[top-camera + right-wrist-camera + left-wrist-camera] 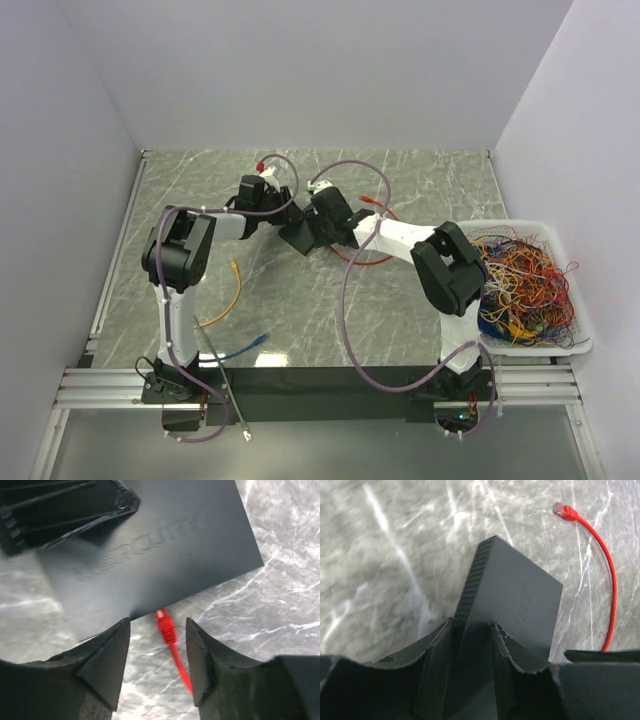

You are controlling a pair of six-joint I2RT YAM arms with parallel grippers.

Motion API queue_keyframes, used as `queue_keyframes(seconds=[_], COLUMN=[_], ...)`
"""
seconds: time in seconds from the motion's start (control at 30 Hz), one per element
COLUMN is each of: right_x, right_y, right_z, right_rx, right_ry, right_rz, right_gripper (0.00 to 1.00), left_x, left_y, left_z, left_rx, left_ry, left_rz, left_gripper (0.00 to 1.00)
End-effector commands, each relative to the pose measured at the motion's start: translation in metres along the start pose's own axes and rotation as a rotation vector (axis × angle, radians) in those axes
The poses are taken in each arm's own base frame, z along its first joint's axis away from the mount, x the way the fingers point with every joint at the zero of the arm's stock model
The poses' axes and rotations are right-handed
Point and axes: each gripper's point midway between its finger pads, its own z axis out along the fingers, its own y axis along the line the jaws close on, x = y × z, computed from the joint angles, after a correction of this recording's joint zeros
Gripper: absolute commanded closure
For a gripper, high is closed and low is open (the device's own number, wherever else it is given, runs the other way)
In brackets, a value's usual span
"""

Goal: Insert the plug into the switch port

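My left gripper point(472, 630) is shut on one edge of the black switch point(510, 600) and holds it tilted above the table; the switch also shows in the top view point(298, 238). In the right wrist view the switch point(150, 545) fills the upper frame. A red plug point(164, 625) sits against the switch's lower edge, its tip hidden under the housing, so I cannot tell how deep it sits. My right gripper point(157, 622) is open with a finger on either side of the plug, not touching it. The red cable point(365, 255) loops away over the table.
A white tray point(560, 232) piled with tangled cables stands at the right edge. A yellow cable point(232, 295) and a blue cable point(245, 347) lie at the front left. The red cable's other plug point(566, 511) lies on the marble beyond the switch.
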Motion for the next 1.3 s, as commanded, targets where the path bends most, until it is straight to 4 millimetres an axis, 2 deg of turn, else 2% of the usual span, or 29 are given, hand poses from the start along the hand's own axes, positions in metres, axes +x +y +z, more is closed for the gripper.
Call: queue_keyframes(seconds=[0.0,0.2,0.3,0.33,0.37,0.43,0.47,0.5,0.53,0.57,0.63,0.67,0.7,0.73,0.8,0.83,0.9,0.97,1.07,1.1,1.13,1.2,1.27], right_x=[-0.037,-0.021,-0.022,-0.022,-0.023,-0.022,-0.025,-0.028,-0.020,-0.026,-0.025,-0.027,-0.031,-0.026,-0.024,-0.023,-0.023,-0.022,-0.020,-0.016,-0.015,-0.013,-0.013], right_y=[0.017,0.026,0.039,0.044,0.048,0.059,0.067,0.071,0.075,0.081,0.088,0.092,0.094,0.096,0.102,0.106,0.113,0.115,0.120,0.123,0.125,0.132,0.141], right_z=[-0.028,-0.054,-0.072,-0.081,-0.086,-0.101,-0.106,-0.115,-0.117,-0.122,-0.132,-0.136,-0.143,-0.144,-0.153,-0.156,-0.164,-0.164,-0.167,-0.170,-0.172,-0.180,-0.189], right_rx=[-0.032,-0.051,-0.101,-0.131,-0.148,-0.187,-0.216,-0.243,-0.269,-0.300,-0.332,-0.350,-0.364,-0.374,-0.412,-0.433,-0.467,-0.473,-0.493,-0.518,-0.532,-0.573,-0.621], right_ry=[-0.160,-0.154,-0.177,-0.189,-0.197,-0.231,-0.259,-0.284,-0.272,-0.305,-0.328,-0.346,-0.369,-0.367,-0.393,-0.403,-0.427,-0.427,-0.435,-0.434,-0.439,-0.462,-0.486], right_rz=[0.029,0.033,0.044,0.042,0.041,0.024,0.017,0.015,0.009,0.012,0.005,-0.001,-0.004,-0.012,-0.022,-0.031,-0.044,-0.051,-0.060,-0.069,-0.073,-0.089,-0.118], right_gripper=[0.44,0.40,0.40,0.39,0.39,0.39,0.39,0.39,0.39,0.39,0.39,0.39,0.39,0.39,0.39,0.39,0.39,0.39,0.39,0.39,0.39,0.39,0.39], left_x=[0.003,-0.042,-0.065,-0.067,-0.078,-0.079,-0.089,-0.091,-0.096,-0.096,-0.085,-0.096,-0.087,-0.085,-0.079,-0.072,-0.069,-0.059,-0.036,-0.020,-0.018,0.003,0.005], left_y=[0.022,0.027,0.016,0.015,0.005,0.002,-0.009,-0.012,-0.019,-0.022,-0.018,-0.031,-0.027,-0.027,-0.021,-0.024,-0.013,-0.003,0.015,0.031,0.031,0.049,0.050], left_z=[-0.018,-0.035,-0.050,-0.055,-0.066,-0.080,-0.096,-0.105,-0.122,-0.132,-0.149,-0.169,-0.180,-0.200,-0.221,-0.238,-0.262,-0.289,-0.313,-0.317,-0.327,-0.334,-0.347], left_rx=[-0.097,-0.153,-0.173,-0.181,-0.175,-0.197,-0.195,-0.203,-0.217,-0.222,-0.277,-0.271,-0.307,-0.344,-0.406,-0.421,-0.508,-0.566,-0.635,-0.694,-0.694,-0.759,-0.761], left_ry=[0.059,-0.022,-0.071,-0.080,-0.106,-0.121,-0.156,-0.168,-0.205,-0.219,-0.228,-0.286,-0.275,-0.316,-0.363,-0.405,-0.502,-0.609,-0.681,-0.683,-0.725,-0.729,-0.787], left_rz=[-0.083,-0.112,-0.098,-0.096,-0.088,-0.085,-0.076,-0.072,-0.064,-0.059,-0.061,-0.040,-0.046,-0.038,-0.042,-0.048,-0.064,-0.098,-0.154,-0.166,-0.194,-0.206,-0.218], left_gripper=[0.59,0.58,0.58,0.58,0.58,0.59,0.58,0.58,0.58,0.58,0.58,0.58,0.58,0.59,0.59,0.59,0.59,0.57,0.57,0.57,0.57,0.58,0.58])
